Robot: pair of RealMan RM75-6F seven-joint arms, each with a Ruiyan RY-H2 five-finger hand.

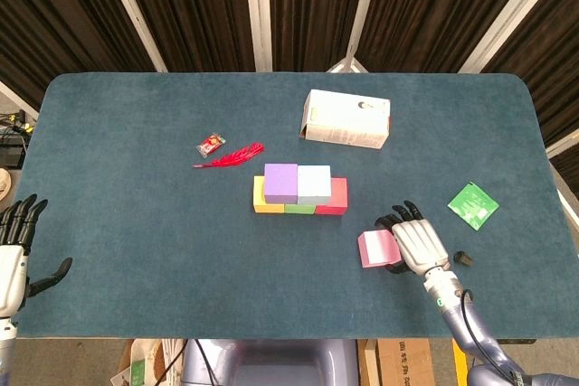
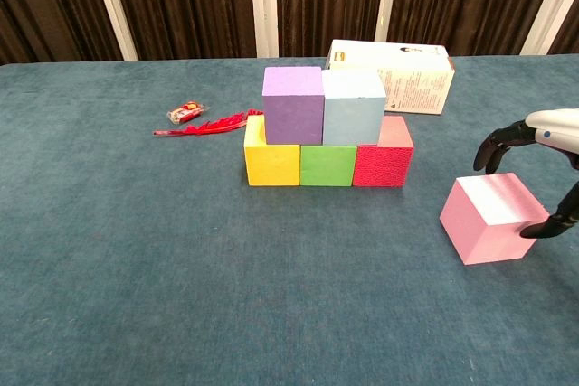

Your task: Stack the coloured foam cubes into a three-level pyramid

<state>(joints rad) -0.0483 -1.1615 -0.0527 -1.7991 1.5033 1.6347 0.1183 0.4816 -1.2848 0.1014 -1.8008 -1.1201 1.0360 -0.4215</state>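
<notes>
The right hand (image 1: 415, 241) arches over one pink cube (image 2: 491, 217) on the table (image 1: 136, 187), fingers spread around it; whether it grips, I cannot tell. Five cubes are stacked nearby: yellow (image 2: 270, 162), green (image 2: 327, 165), red (image 2: 382, 164) below, purple (image 2: 293, 104) and pale blue (image 2: 353, 108) above. The left hand (image 1: 13, 255) hangs open, empty.

- We see a white carton (image 1: 347, 118) lying flat toward the far side of the blue-green table (image 1: 136, 151), printed text on its side in the chest view.
- We find a red feather (image 1: 232, 156) left of the carton, with a small red wrapped sweet (image 1: 210, 144) just beside its far end.
- We note a green packet (image 1: 473, 204) near the table's right edge.
- We make out a small dark object (image 1: 463, 258) near that packet; what it is, we cannot tell.
</notes>
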